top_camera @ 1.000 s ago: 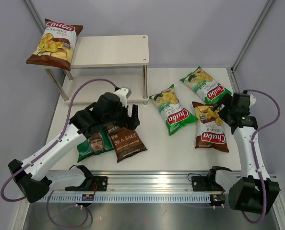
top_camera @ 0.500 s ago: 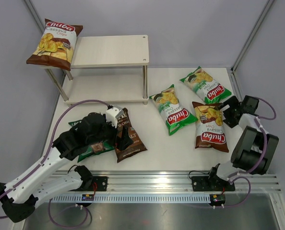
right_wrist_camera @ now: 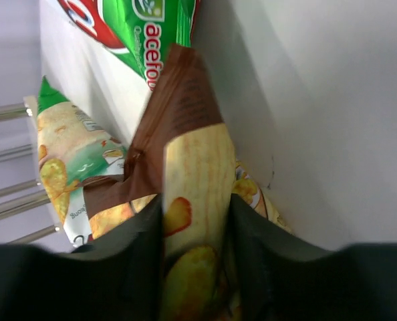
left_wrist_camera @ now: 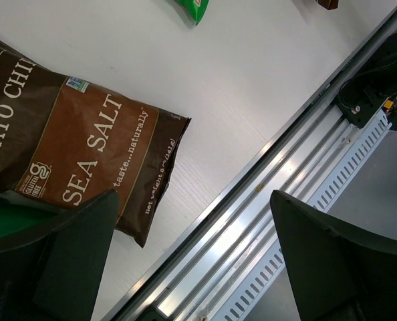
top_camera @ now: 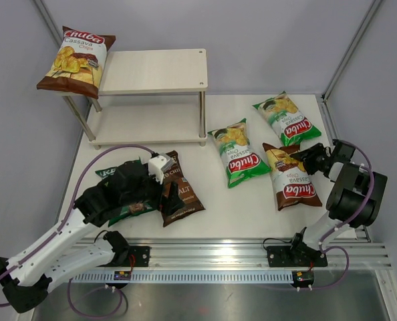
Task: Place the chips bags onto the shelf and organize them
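Right gripper (right_wrist_camera: 195, 227) pinches the brown Chuba bag (right_wrist_camera: 185, 107); green Chuba bag (right_wrist_camera: 155, 33) lies just ahead; left gripper (left_wrist_camera: 195, 261) gapes empty, Sea Salt bag (left_wrist_camera: 85, 154) beside.

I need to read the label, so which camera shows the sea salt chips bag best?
The left wrist view: the sea salt bag fills its left side, close up, with the print legible. The top external view shows it small and partly covered by the left arm. The right wrist view doesn't show it.
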Action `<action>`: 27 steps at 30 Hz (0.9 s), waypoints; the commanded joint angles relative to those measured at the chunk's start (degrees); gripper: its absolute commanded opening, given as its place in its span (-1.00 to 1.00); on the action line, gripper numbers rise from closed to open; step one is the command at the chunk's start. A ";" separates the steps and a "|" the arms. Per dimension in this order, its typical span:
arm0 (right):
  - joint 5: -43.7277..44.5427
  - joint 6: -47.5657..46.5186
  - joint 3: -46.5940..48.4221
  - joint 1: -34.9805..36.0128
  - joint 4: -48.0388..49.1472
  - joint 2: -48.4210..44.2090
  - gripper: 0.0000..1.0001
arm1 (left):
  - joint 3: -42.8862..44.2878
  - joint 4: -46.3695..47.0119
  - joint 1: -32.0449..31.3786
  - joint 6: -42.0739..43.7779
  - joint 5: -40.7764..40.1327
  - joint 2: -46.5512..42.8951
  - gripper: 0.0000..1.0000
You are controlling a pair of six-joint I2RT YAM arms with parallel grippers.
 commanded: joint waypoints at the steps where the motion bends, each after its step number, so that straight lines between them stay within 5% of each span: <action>1: -2.71 3.19 -3.65 -0.09 5.37 -2.62 -0.12 | -0.24 2.85 -0.27 0.72 0.31 -1.91 0.98; 6: -1.56 6.45 -6.56 0.18 6.08 -9.90 -0.45 | 0.03 2.67 -0.27 -0.25 -1.88 -1.30 0.98; 13: 5.19 14.52 -9.99 6.93 2.13 -25.37 -0.63 | 0.21 7.93 -0.27 -8.94 -8.66 -0.15 0.98; 22: 9.87 21.83 -7.28 8.61 -3.76 -42.16 -0.79 | -10.33 36.74 -0.27 -12.21 -2.26 1.86 0.98; 27: 7.84 24.20 -3.94 11.33 -4.38 -45.68 -0.83 | -16.23 61.44 -1.23 -11.24 2.50 8.27 0.98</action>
